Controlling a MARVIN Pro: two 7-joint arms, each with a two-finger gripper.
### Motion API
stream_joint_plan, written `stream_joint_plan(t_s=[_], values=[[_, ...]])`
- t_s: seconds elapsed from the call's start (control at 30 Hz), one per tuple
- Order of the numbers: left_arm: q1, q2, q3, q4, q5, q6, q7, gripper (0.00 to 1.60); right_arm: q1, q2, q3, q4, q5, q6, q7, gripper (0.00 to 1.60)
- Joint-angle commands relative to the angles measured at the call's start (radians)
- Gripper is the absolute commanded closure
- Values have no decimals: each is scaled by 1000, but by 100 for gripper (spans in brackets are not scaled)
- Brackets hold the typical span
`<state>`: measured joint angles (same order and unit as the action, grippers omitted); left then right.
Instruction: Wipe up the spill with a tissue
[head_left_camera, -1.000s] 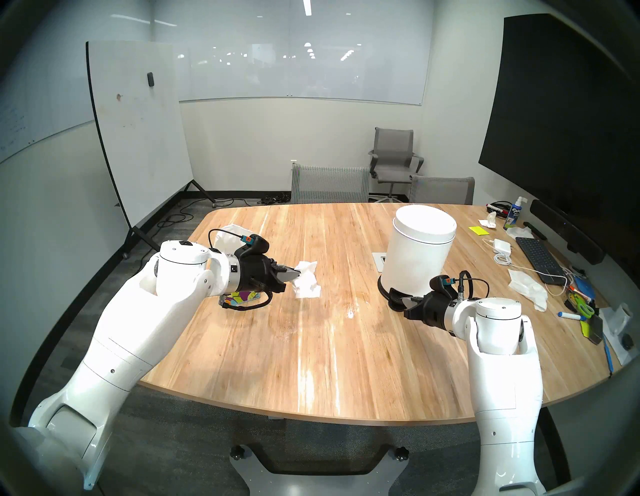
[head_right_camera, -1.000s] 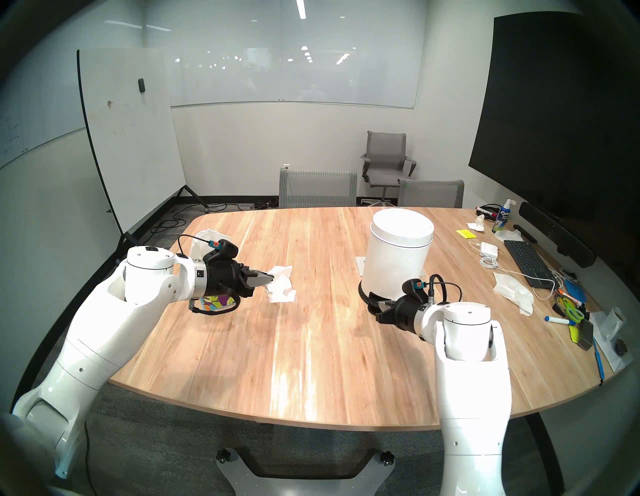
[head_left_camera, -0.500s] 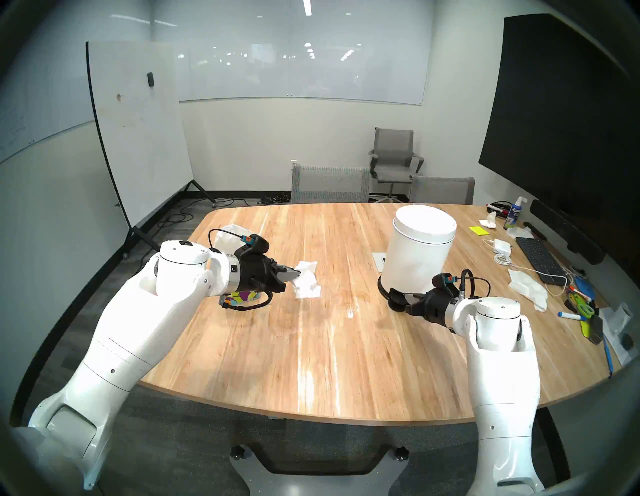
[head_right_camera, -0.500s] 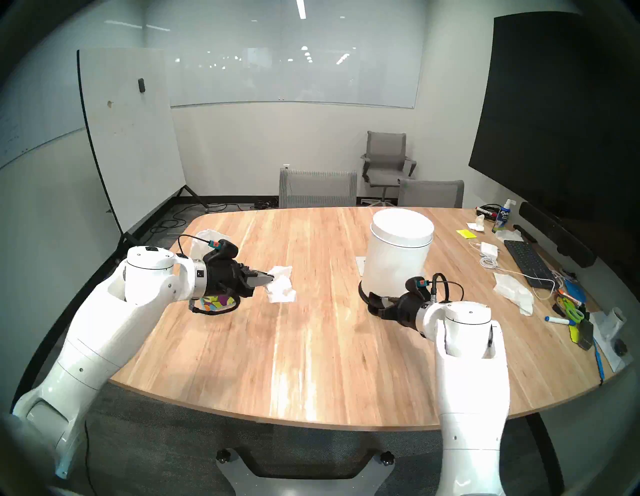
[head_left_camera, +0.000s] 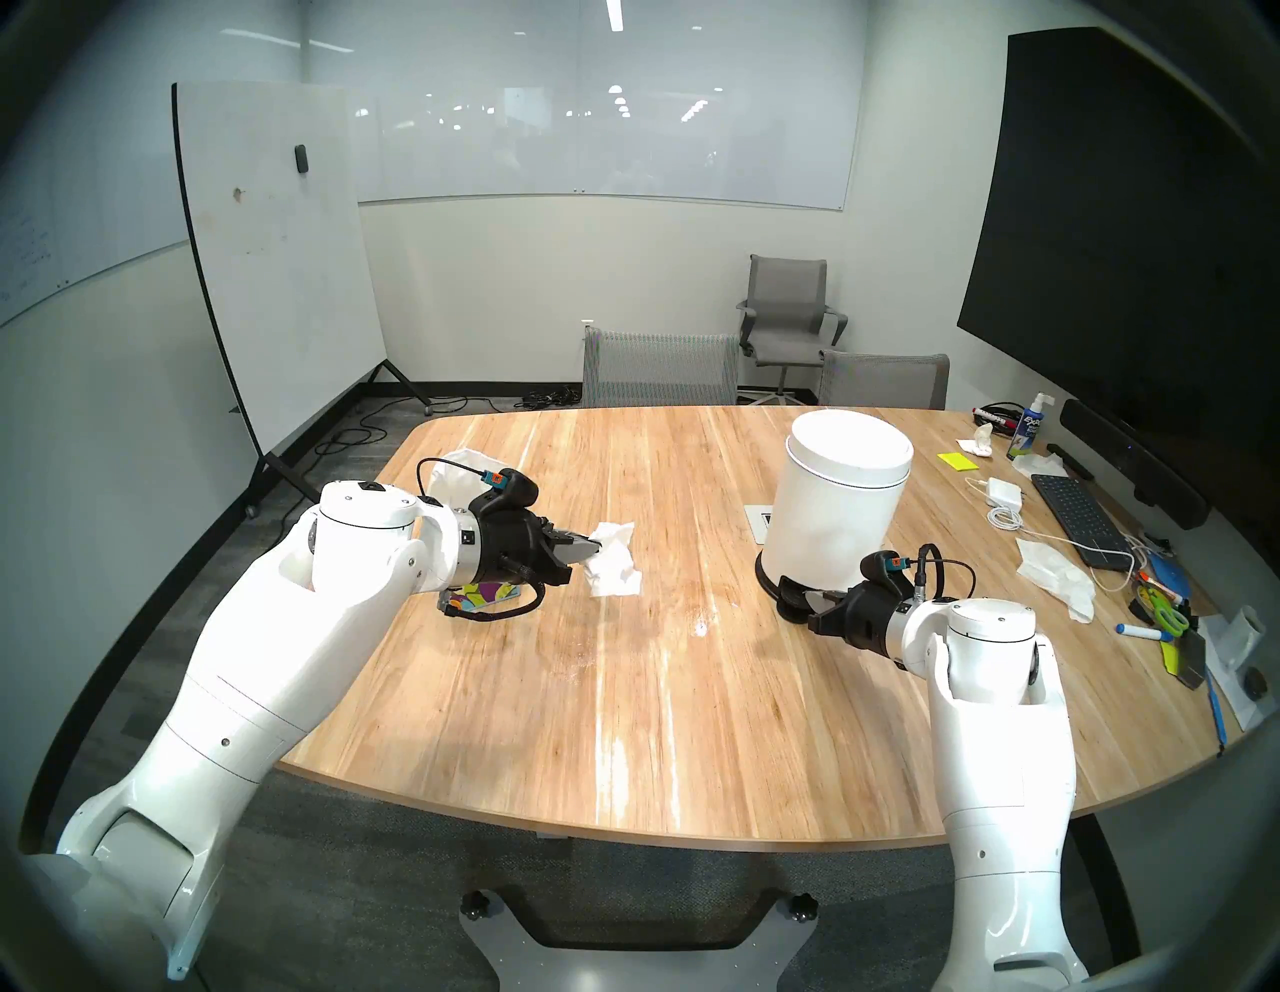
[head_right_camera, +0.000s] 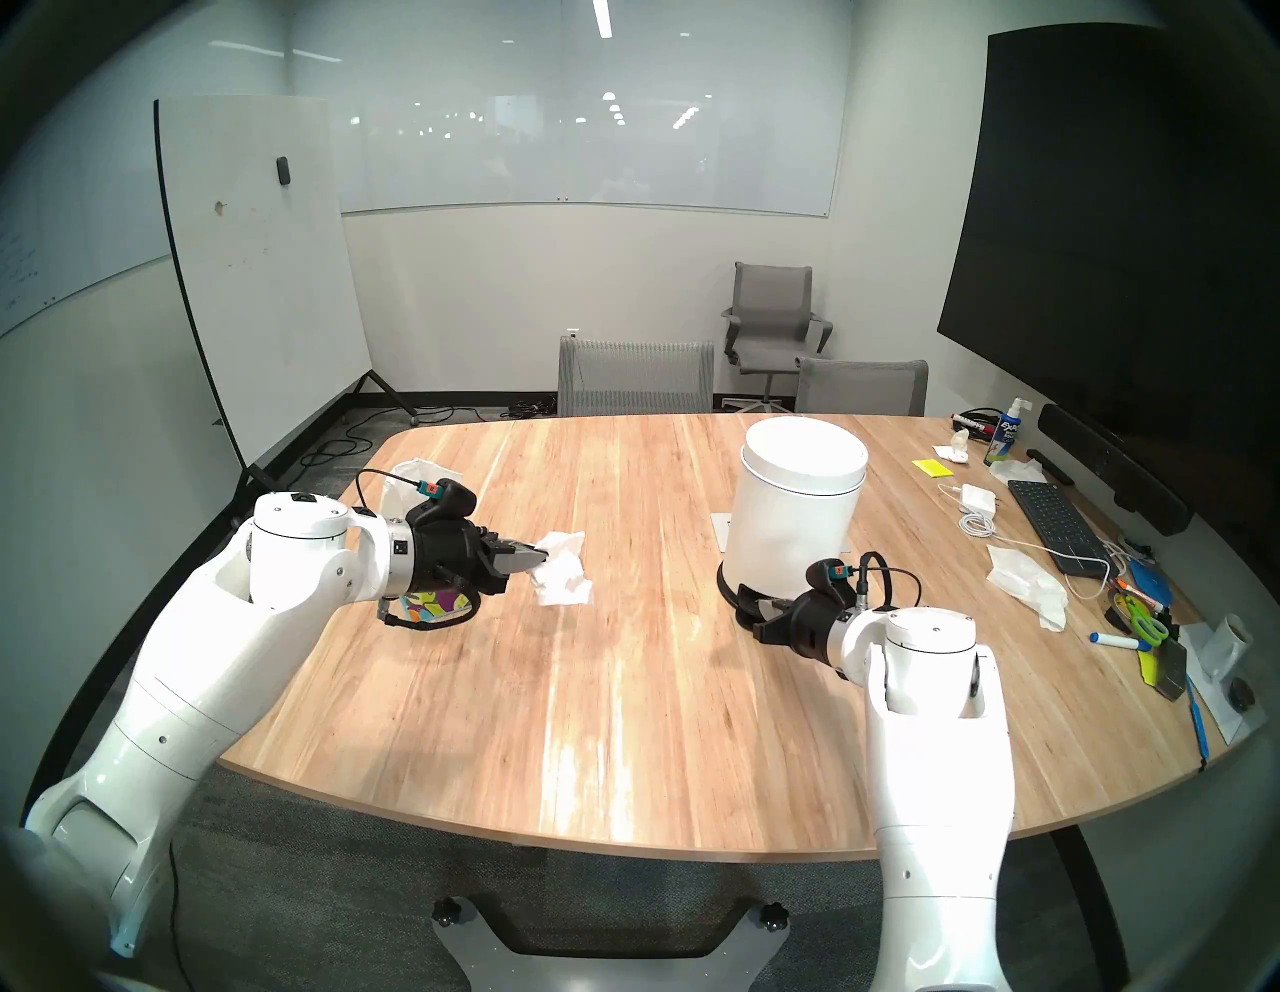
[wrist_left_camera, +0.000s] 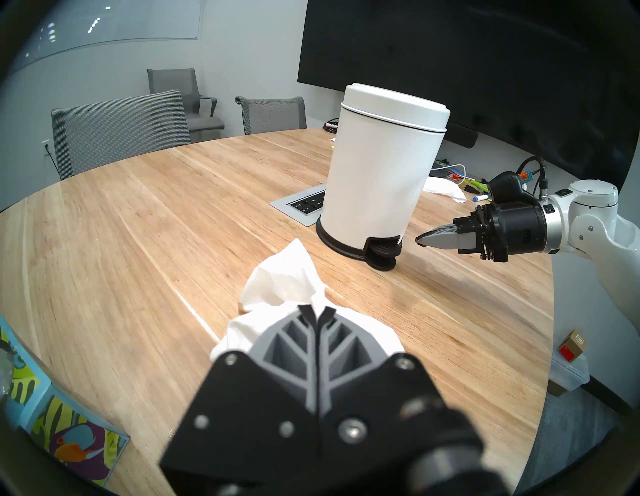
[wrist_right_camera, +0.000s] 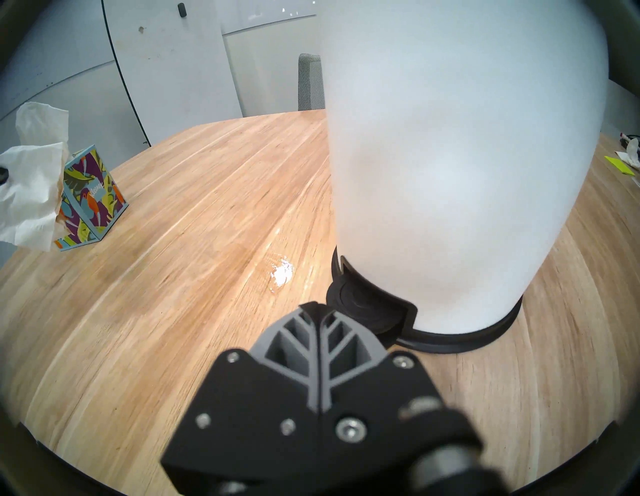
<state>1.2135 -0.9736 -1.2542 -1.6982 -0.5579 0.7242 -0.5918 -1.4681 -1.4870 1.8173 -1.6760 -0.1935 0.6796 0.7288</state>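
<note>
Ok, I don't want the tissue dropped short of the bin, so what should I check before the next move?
1. Left gripper shut on the crumpled white paper tissue: ok.
2. Right gripper shut, empty: ok.
3. Right gripper lined up with the black pedal of the round white bin: ok; touching it: cannot tell.
4. Bin's white lid open: not ok, closed.
5. Wooden table wiped dry: cannot tell; a glossy wet patch shows, no dark spots visible.

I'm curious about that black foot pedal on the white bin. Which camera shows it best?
The left wrist view: the pedal sits in plain side view, unobstructed. In the right wrist view it is close but partly hidden behind the right gripper. Both head views show only a small dark bit.
</note>
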Motion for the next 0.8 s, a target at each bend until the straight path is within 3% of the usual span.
stream_joint_plan(t_s=[0.0,0.77], values=[[-10,0,-11,-22,-2,-4,2,160,33,0,-6,11,-4,-13,-11,160],[-11,0,-11,-21,-2,-4,2,160,69,-3,-14,64,3,-27,-41,160]])
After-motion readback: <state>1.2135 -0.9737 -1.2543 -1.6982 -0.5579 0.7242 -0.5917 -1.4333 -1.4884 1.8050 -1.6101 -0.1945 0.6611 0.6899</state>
